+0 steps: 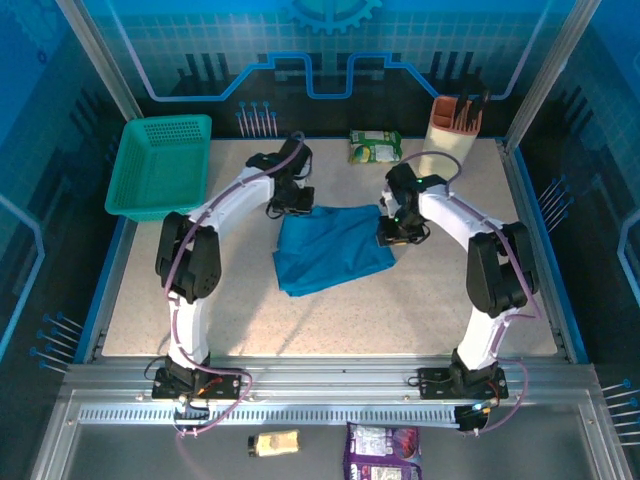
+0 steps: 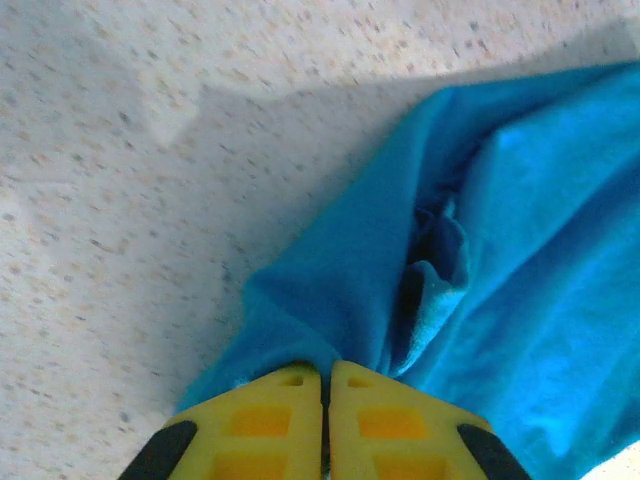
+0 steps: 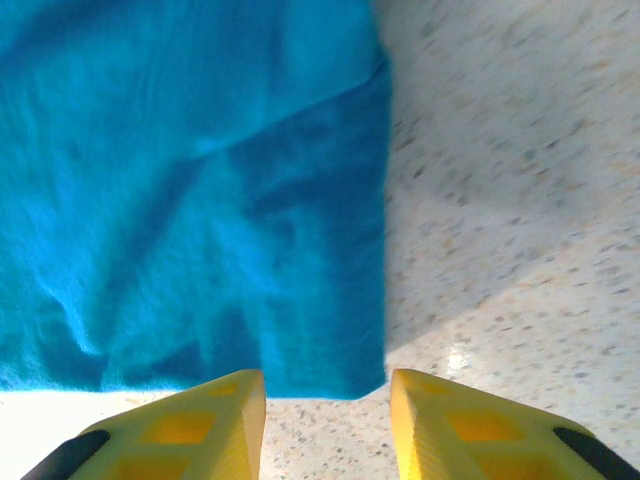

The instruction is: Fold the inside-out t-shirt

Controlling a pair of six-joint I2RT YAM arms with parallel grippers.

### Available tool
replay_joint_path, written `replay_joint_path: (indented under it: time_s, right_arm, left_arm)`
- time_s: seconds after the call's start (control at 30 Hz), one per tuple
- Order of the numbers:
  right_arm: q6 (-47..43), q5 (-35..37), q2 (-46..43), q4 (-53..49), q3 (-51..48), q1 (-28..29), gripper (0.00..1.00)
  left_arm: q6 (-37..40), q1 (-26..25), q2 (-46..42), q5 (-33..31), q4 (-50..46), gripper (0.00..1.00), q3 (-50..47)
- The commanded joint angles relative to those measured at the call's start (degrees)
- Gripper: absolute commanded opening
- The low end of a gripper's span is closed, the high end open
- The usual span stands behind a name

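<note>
Jaws of the left gripper (image 2: 325, 366) pinch the t-shirt (image 2: 540, 250); the downturned right gripper (image 3: 327, 380) is partly open.

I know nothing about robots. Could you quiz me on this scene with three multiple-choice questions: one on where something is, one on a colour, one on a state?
1. Where does the basket sit?
A. far left
B. near right
C. centre

2. What colour is the shirt?
A. red
B. blue
C. white

3. How does the right gripper stand?
A. shut on cloth
B. gripping a packet
C. open

Answers:
1 A, it lies at the far-left corner in the top view.
2 B, the cloth is plain blue in all views.
3 C, its jaws stand apart in the right wrist view.
</note>
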Motion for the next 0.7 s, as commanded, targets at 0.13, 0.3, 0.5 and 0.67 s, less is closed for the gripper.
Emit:
replay_joint_path:
  time_s: [0.13, 0.3, 0.5, 0.67]
  right_arm:
    - [0.76, 1.92, 4.35, -1.81, 1.79, 3.22, 0.39]
    - [1.05, 2.44, 5.77, -2.40, 3.89, 4.38, 0.39]
    - [1.55, 3.15, 6.84, -2.50, 5.18, 4.70, 0.39]
    - [1.47, 3.92, 8.84, -3.25, 6.40, 4.99, 0.38]
  left_arm:
    - [-2.85, 2.05, -1.69, -6.60, -1.77, 0.12, -5.58]
    - [-0.97, 8.22, -0.52, -6.64, -4.06, 0.32, -2.77]
    - [-1.02, 8.37, -2.81, -0.87, -2.72, 0.37, -2.89]
    - [-3.96, 4.19, -1.99, 6.18, 1.36, 0.27, -5.87]
